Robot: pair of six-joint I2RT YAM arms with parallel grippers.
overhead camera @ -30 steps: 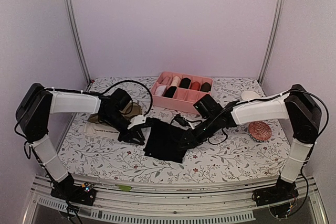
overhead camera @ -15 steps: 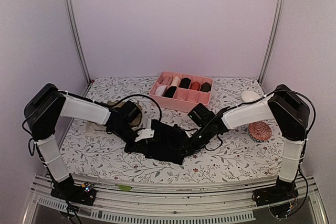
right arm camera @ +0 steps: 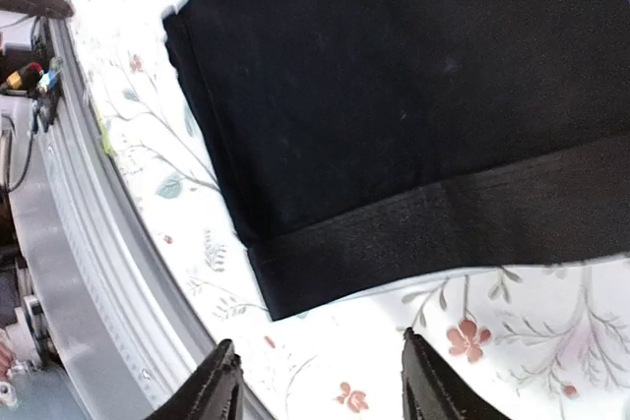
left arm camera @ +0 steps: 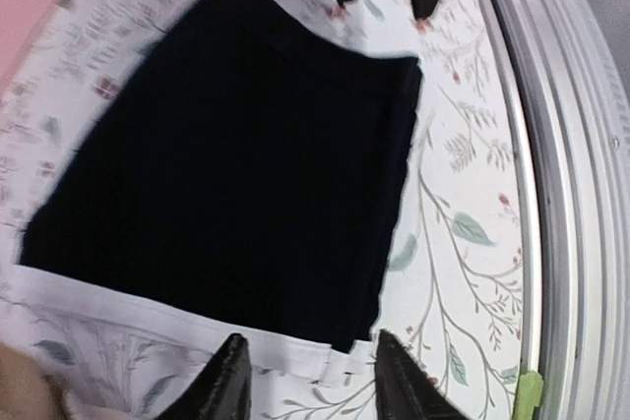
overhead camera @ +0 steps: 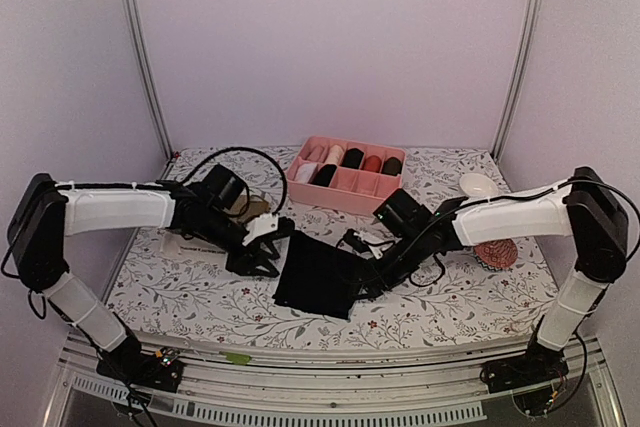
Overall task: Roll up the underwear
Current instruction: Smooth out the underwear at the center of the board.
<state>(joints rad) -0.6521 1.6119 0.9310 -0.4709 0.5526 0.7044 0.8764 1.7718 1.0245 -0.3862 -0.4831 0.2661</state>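
Note:
A black underwear [overhead camera: 318,275] lies flat and spread on the floral table between my two grippers. My left gripper [overhead camera: 262,257] is open and empty at its left edge. In the left wrist view the black fabric [left arm camera: 226,164] shows a white trim [left arm camera: 148,310] just ahead of the left gripper [left arm camera: 310,379]. My right gripper [overhead camera: 372,281] is open and empty at its right edge. In the right wrist view the fabric's folded black hem [right arm camera: 443,233] lies just ahead of the right gripper [right arm camera: 320,379]. An olive-brown underwear [overhead camera: 252,207] lies partly hidden under my left arm.
A pink divided box [overhead camera: 345,187] with several rolled pieces stands at the back centre. A red-and-white patterned ball [overhead camera: 495,250] and a small white bowl [overhead camera: 477,184] are at the right. The metal front rail [left arm camera: 561,145] runs close in front of the fabric.
Both grippers have drawn back from the black underwear, the left to the left and the right to the right. The fabric, bunched half a second ago, now lies flat.

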